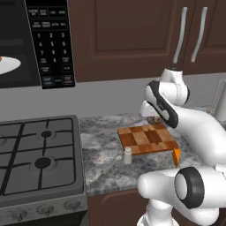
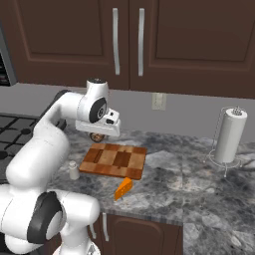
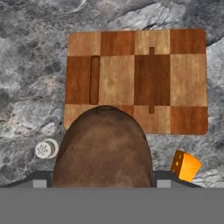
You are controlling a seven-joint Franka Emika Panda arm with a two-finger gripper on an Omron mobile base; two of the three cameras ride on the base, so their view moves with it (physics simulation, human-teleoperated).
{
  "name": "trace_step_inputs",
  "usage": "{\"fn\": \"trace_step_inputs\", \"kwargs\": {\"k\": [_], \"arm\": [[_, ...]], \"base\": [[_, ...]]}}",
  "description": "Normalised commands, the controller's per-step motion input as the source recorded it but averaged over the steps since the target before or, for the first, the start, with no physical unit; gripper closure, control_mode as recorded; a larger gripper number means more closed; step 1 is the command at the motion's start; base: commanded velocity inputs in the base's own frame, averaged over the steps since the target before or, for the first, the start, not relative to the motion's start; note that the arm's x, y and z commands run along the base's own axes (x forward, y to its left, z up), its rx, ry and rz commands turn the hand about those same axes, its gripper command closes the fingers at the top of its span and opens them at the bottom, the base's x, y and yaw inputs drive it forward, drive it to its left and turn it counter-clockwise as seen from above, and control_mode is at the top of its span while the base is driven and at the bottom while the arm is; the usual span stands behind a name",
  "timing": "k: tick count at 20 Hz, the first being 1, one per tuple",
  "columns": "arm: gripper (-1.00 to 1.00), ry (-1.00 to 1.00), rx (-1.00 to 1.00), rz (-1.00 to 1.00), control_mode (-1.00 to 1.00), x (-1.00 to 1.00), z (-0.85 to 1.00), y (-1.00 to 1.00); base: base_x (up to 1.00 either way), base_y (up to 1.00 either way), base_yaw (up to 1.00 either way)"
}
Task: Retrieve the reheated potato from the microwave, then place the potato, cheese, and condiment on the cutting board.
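The potato (image 3: 103, 148) hides the cutting board's (image 3: 135, 78) edge at six o'clock. The microwave (image 1: 26, 39) runs off frame at nine o'clock — keypad labels too blurred to read.

One cutting board (image 2: 113, 161) lies on the counter (image 2: 199, 189). One potato (image 3: 103, 148), one cheese wedge (image 2: 123, 189) and one condiment shaker (image 1: 127, 156). One microwave (image 1: 35, 42), with one white turntable (image 1: 9, 65) carrying what may be one small item at the picture's edge. One stove (image 1: 39, 159) with two burners in view, one paper towel roll (image 2: 229, 134), and two cabinet handles.
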Motion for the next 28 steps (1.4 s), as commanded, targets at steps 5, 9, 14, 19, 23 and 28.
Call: {"fn": "trace_step_inputs", "kwargs": {"k": [5, 9, 14, 19, 23, 28], "arm": [[1.0, 0.01, 0.01, 0.0, -1.0, 0.37, -0.68, -0.12], [1.0, 0.0, 0.01, 0.0, -1.0, 0.41, -0.67, -0.05], [1.0, 0.0, 0.0, 0.0, -1.0, 0.44, -0.61, 0.0], [1.0, 0.0, 0.0, 0.0, -1.0, 0.27, -0.45, 0.0], [1.0, 0.0, 0.0, 0.0, -1.0, 0.3, -0.42, -0.01], [1.0, 0.0, 0.0, 0.0, -1.0, 0.26, -0.36, -0.02]], "base": [[0.0, 0.0, 0.0], [0.0, 0.0, 0.0], [0.0, 0.0, 0.0], [0.0, 0.0, 0.0], [0.0, 0.0, 0.0], [0.0, 0.0, 0.0]]}}
